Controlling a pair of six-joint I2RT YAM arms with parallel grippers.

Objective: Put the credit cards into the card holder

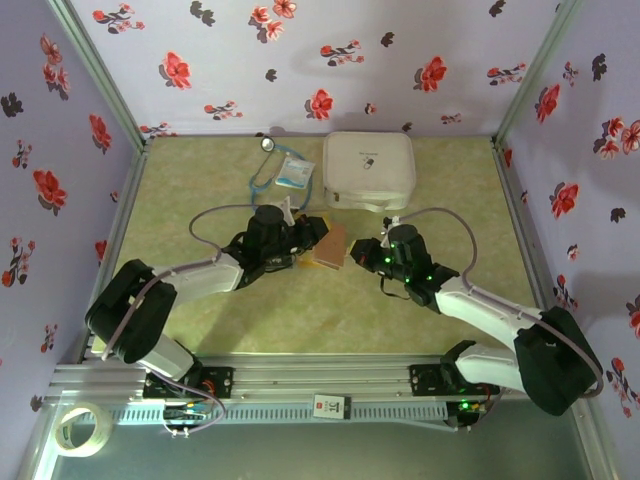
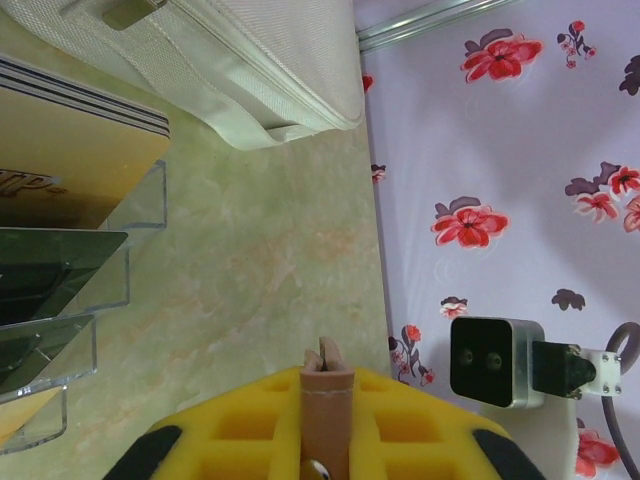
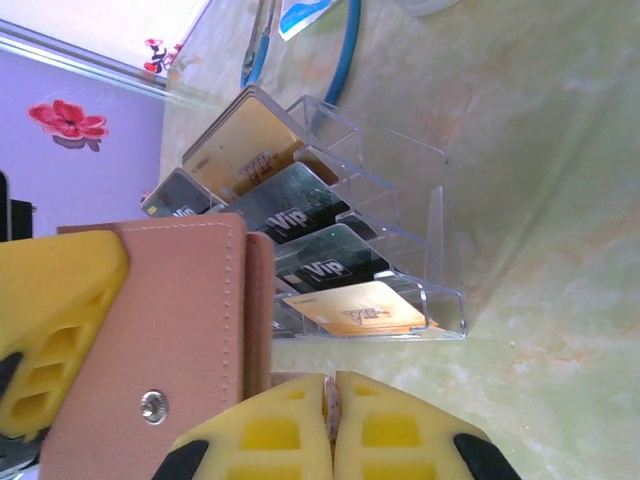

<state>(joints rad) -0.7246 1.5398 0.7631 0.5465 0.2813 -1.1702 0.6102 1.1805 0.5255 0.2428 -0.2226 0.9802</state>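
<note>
left gripper (image 2: pixel 328 375) pinched holder (image 3: pixel 170 330) tab, mid-table (image 1: pixel 250 320). right gripper (image 3: pixel 330 395) pressed together on holder's thin pink edge. cards (image 3: pixel 305 205) stood in clear rack (image 3: pixel 435 200) just beside holder.

Right wrist view, clear rack (image 3: pixel 432 215):
- upper black credit card (image 3: pixel 300 205): white "Vip".
- lower black credit card (image 3: pixel 335 262): white "Vip".
- gold credit cards (image 3: pixel 360 308): dark script, too small to read.

Left wrist view: gold card (image 2: pixel 70 150), lettering cut by the frame edge, ends "IP".

Top view: label (image 1: pixel 331 405) on the near rail (image 1: pixel 260 385), unreadable.
</note>
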